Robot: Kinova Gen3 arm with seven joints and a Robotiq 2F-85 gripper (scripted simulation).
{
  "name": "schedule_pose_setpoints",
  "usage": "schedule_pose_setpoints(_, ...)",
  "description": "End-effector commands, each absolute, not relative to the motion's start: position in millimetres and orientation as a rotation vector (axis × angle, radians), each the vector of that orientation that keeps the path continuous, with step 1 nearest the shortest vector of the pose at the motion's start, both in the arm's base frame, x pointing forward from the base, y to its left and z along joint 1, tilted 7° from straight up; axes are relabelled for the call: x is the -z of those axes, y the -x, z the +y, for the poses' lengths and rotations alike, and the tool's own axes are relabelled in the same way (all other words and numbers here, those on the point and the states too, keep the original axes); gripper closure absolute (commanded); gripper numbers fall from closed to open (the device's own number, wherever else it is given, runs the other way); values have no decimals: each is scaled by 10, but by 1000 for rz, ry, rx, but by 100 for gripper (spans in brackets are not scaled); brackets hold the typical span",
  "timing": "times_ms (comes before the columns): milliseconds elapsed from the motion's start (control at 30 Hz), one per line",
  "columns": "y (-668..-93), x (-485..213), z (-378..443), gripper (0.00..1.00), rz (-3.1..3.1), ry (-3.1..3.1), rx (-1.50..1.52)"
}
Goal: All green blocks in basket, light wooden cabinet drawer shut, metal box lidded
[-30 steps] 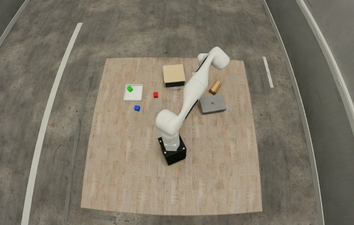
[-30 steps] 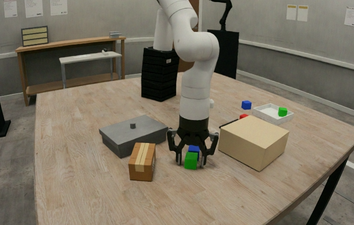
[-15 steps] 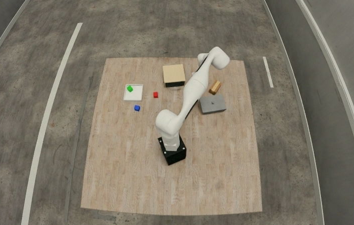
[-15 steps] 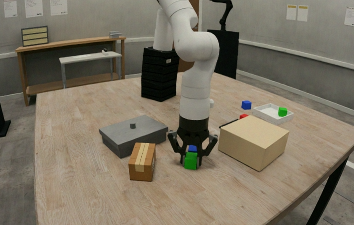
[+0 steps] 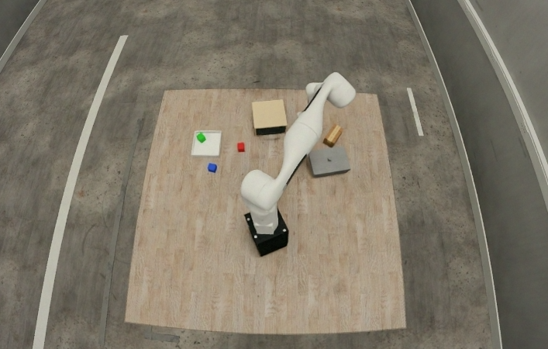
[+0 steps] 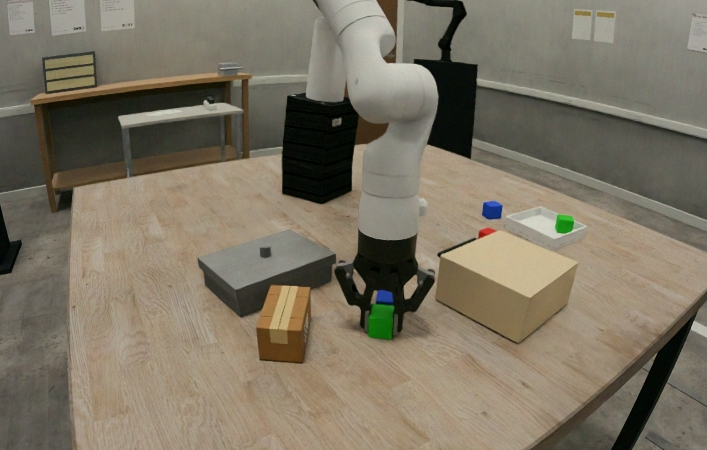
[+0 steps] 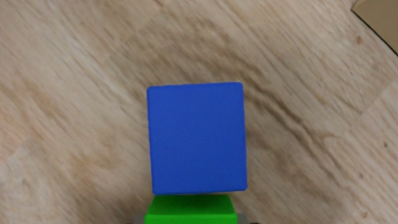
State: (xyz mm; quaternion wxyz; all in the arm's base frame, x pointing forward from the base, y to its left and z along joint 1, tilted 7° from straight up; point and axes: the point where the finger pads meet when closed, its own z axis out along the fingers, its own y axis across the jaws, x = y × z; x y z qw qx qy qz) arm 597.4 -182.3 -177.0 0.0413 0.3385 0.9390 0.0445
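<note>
My gripper (image 6: 382, 324) points down, its fingers touching both sides of a green block (image 6: 380, 321) (image 7: 191, 218) on the table; it is shut on this block. A blue block (image 6: 384, 296) (image 7: 197, 139) stands right beside it, on the robot base's side. Another green block (image 5: 201, 137) (image 6: 564, 223) is in the white basket (image 5: 207, 154) (image 6: 537, 237), near a corner. The light wooden cabinet (image 5: 268, 113) (image 6: 506, 268) has its dark front towards the base; whether its drawer is fully shut is unclear. The grey metal box (image 5: 329, 162) (image 6: 284, 284) has its knobbed lid on.
A brown cardboard box (image 5: 332, 136) (image 6: 284, 324) stands between the gripper and the metal box's outer side. A red block (image 5: 241, 146) (image 6: 486, 232) lies between basket and cabinet. Another blue block (image 5: 211, 167) (image 6: 491, 209) lies beside the basket. The arm hides the gripper in the top view.
</note>
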Motion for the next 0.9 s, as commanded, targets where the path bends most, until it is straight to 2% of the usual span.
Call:
schedule_pose_setpoints(0, -5979, 1761, -1826, 90, 2874, -1036, -136)
schedule_pose_setpoints(867, -5944, 1437, -1844, 90, 2874, -1036, -136)
